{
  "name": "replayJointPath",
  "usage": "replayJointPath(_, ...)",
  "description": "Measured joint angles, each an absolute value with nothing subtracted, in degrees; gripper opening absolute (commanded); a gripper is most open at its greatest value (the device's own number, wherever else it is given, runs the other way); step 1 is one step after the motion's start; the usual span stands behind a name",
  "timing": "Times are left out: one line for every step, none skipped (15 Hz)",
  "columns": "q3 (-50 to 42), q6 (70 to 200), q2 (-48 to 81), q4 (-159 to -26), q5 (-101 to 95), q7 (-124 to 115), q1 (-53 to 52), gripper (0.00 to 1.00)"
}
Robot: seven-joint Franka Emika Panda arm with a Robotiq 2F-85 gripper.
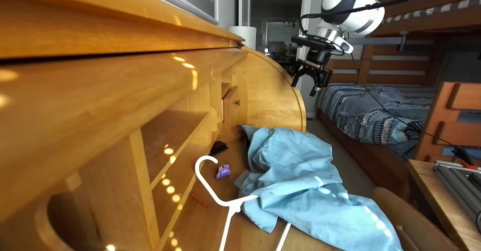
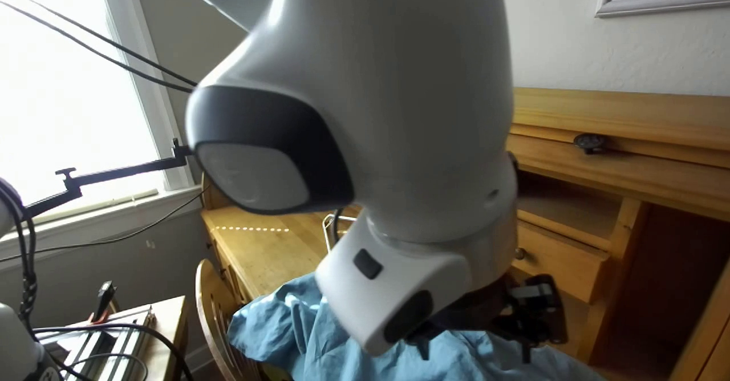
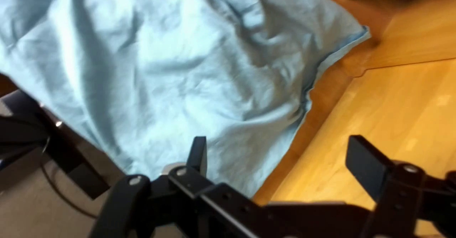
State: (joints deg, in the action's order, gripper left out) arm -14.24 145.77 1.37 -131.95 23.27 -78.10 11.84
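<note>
Wrist view: wooden desk [image 3: 409, 134] below and beside the fingers [image 3: 366, 166]. White arm [image 2: 410, 101] in the way above them, in an exterior view, hiding much of the desk. Wooden chair [image 1: 417, 221] farther from the fingers. Blue cloth [image 3: 171, 74], crumpled, well below the fingers, with long axis from there toward the chair. White hanger [image 1: 235, 204] partly under it. Fingers spread apart.
</note>
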Motion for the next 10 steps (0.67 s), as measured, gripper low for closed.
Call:
replayJointPath(-14.6,143.4,-1.2,-134.0,19.4,-78.1,12.1,1.00)
replayJointPath(-14.7,141.0,-3.6,-135.7,15.7,-78.0,12.5,1.00)
replayJointPath(-14.6,138.6,-5.7,-137.1,12.1,-78.0,12.8,1.00)
replayJointPath(-14.5,136.2,-7.5,-138.1,8.8,-77.9,13.1,1.00)
replayJointPath(-14.1,133.5,-9.2,-139.0,5.8,-77.9,13.4,1.00)
replayJointPath(-13.6,130.6,-10.7,-139.6,3.3,-77.6,13.6,1.00)
replayJointPath(-13.0,127.8,-12.2,-140.3,1.2,-77.2,13.6,1.00)
replayJointPath(-12.2,125.2,-13.7,-141.0,-0.6,-76.7,13.7,1.00)
replayJointPath(-11.3,122.7,-15.1,-141.8,-2.3,-76.0,13.7,1.00)
replayJointPath(-10.2,120.4,-16.7,-142.8,-4.1,-75.6,13.7,1.00)
